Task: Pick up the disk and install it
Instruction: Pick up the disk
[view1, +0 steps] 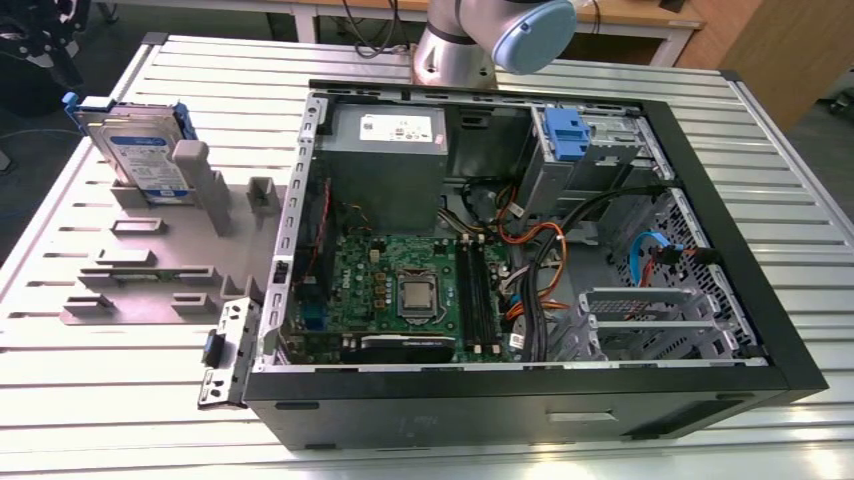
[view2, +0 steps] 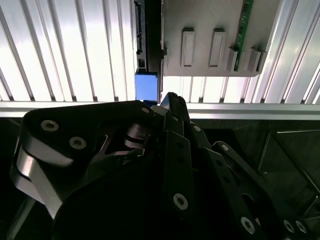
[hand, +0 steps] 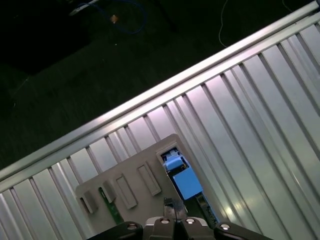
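Observation:
The disk stands upright on its edge in a grey holder on the slatted table, at the exterior view's back left. It is a silver drive with a blue-and-white label in a blue carrier. In the second wrist view the carrier's blue end lies just beyond my gripper, whose black fingers meet at their tips with nothing between them. In the first wrist view the disk sits seen from above in the holder, with my gripper apart from it and not touching.
An open computer case fills the table's middle and the exterior view's right, with a motherboard, cables and a drive bay with a blue latch at its back. The table edge runs close behind the holder, with dark floor beyond.

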